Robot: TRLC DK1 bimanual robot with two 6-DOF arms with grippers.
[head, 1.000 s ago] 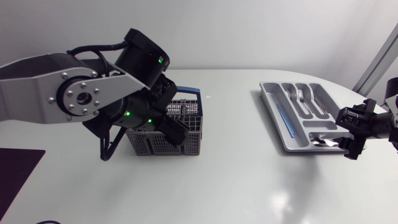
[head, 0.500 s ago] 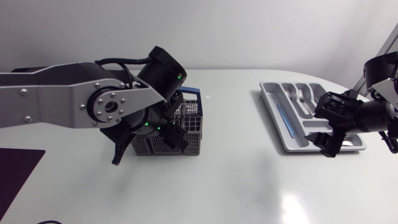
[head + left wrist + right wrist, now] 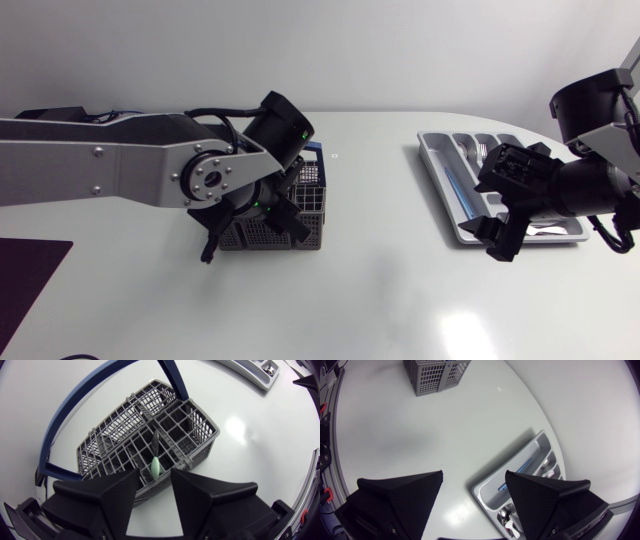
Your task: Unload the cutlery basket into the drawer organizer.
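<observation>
The grey mesh cutlery basket with a blue handle stands left of the table's middle. My left gripper hangs open right over it. In the left wrist view a utensil with a pale green handle stands upright in a basket compartment, just ahead of the gap in my left gripper. The grey drawer organizer lies at the right, holding forks, a blue-handled piece and spoons. My right gripper hovers open and empty over the organizer's near end; the right wrist view shows the organizer under that gripper.
Bare white tabletop lies between the basket and the organizer. A dark mat sits at the table's left front corner. The table's rounded edge runs close behind and to the right of the organizer.
My left arm has swung right and settled lower over the basket. My right arm has moved left from the organizer's outer end to over its near part, its fingers spreading a little.
</observation>
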